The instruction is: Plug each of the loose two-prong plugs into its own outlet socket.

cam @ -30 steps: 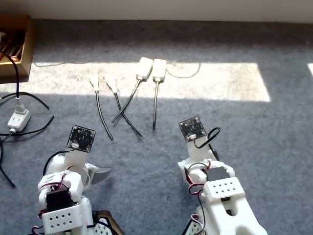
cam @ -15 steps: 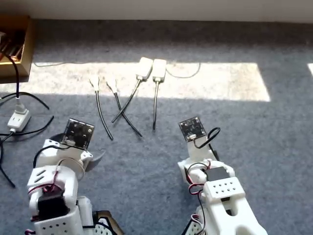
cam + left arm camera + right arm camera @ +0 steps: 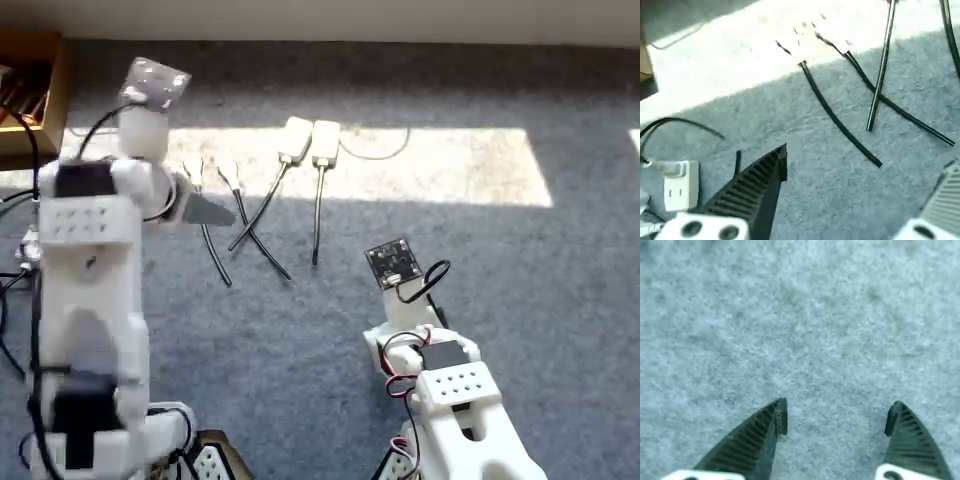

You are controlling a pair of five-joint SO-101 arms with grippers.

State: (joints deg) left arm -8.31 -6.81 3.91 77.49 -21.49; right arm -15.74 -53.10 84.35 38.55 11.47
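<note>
While nothing is gripped, the left gripper (image 3: 868,156) is held spread wide, its dark finger (image 3: 762,185) and its pale finger (image 3: 945,200) set well apart above the grey carpet (image 3: 520,260). Just beyond it, at the edge of a sunlit band, the first plug (image 3: 791,47) and the second plug (image 3: 828,37) are laid side by side, near each other but apart, prongs pointing away from the arms; their detail is washed out by the glare. Each is trailed by a black cable (image 3: 840,125) that is run back towards the arms. The second plug's lead is crossed by the lead of one of the two white outlet sockets (image 3: 295,138), which are set side by side farther along the sunlit band, well apart from both plugs. In the high view the left arm (image 3: 90,260) is stood tall at the left side, beside the plugs. A white adapter (image 3: 676,190) with its own cord is seen on the carpet next to that arm, and a wooden box (image 3: 40,100) is placed at the far left corner.

The right gripper (image 3: 837,407) is likewise opened wide and unladen, poised over bare carpet, its arm (image 3: 445,385) folded low at the near right
</note>
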